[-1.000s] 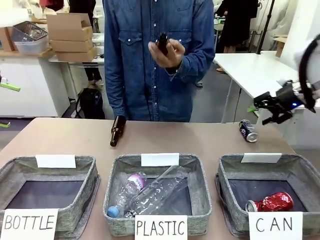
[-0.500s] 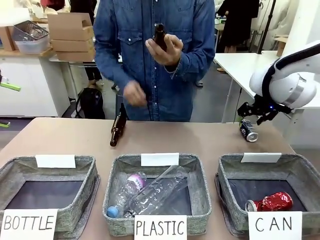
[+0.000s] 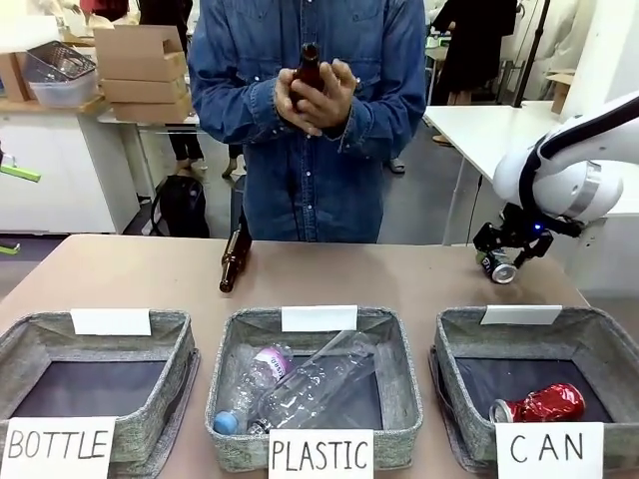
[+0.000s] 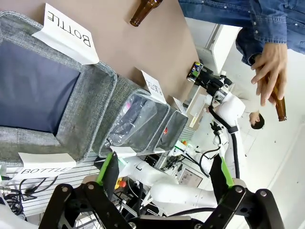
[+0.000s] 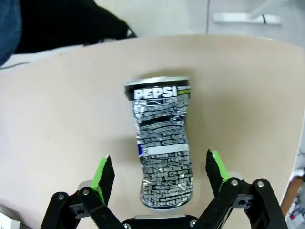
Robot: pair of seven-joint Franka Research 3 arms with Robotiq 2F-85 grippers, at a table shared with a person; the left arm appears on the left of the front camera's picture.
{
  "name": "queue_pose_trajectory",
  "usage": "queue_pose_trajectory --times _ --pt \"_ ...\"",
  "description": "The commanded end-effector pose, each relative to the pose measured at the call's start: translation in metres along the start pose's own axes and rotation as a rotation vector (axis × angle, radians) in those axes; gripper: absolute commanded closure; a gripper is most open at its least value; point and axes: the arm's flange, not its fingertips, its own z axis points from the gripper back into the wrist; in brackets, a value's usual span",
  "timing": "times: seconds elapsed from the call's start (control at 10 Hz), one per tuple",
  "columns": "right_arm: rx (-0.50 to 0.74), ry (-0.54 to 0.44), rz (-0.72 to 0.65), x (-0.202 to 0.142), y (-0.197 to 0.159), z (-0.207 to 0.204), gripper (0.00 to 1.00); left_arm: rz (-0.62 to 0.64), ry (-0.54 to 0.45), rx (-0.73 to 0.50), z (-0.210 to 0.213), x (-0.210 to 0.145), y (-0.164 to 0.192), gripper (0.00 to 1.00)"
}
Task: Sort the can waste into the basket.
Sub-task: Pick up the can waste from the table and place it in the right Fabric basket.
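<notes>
Just swung down over the dark can (image 5: 162, 143) at two o'clock, with right gripper (image 5: 159, 161) wide, empty. Next: close, carry to basket (image 3: 449, 344).

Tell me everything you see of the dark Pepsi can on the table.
The dark can is small, metal, blue-black with white print and a Pepsi logo, silver-rimmed, dented at the waist. It lies on its side on the tan table, beyond the CAN basket. The open right gripper straddles it, one finger each side, neither visibly touching.
</notes>
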Motion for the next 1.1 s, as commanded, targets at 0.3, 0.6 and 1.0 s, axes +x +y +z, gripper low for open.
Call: queue_pose_trajectory --times 0.3,0.6,1.0 --pt "0.009 0.012 -0.069 0.0050 0.0029 0.0056 0.60 -0.002 0.003 -0.008 0.0011 -0.0015 0.0004 0.00" --pt "0.009 -0.052 -0.128 0.0031 -0.0011 0.0079 1.00 -0.002 0.003 -0.008 0.0011 -0.0015 0.0004 0.00" --pt "0.005 -0.066 -0.144 0.0000 -0.0041 0.0065 1.00 -0.002 0.003 -0.008 0.0011 -0.0015 0.0004 0.00"
